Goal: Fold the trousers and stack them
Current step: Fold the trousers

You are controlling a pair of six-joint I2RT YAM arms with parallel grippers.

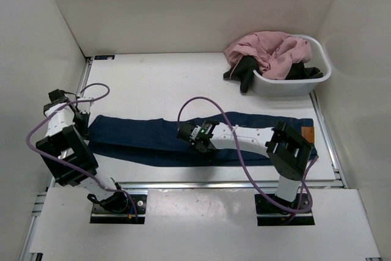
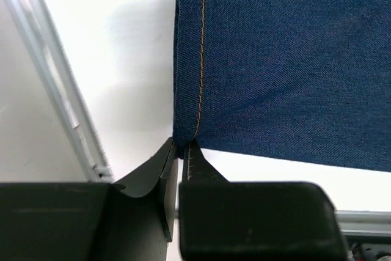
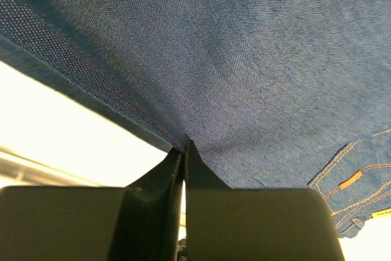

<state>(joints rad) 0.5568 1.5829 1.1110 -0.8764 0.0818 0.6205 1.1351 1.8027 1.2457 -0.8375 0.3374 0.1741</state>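
The dark navy jeans (image 1: 140, 136) lie flat across the table, legs pointing left and waistband with its tan patch (image 1: 307, 132) at the right. My left gripper (image 1: 84, 125) is at the leg end. In the left wrist view it (image 2: 182, 145) is shut on the near corner of the denim (image 2: 275, 59), beside an orange seam. My right gripper (image 1: 186, 132) is over the middle of the jeans. In the right wrist view it (image 3: 183, 146) is shut on the edge of the cloth (image 3: 244, 59). The orange-stitched pocket (image 3: 354, 181) shows at lower right.
A white basket (image 1: 317, 71) stands at the back right, holding a pink garment (image 1: 269, 50) and a black garment (image 1: 244, 68) that hangs over its left rim. White walls enclose the table on three sides. A metal rail (image 2: 55, 90) runs along the left edge.
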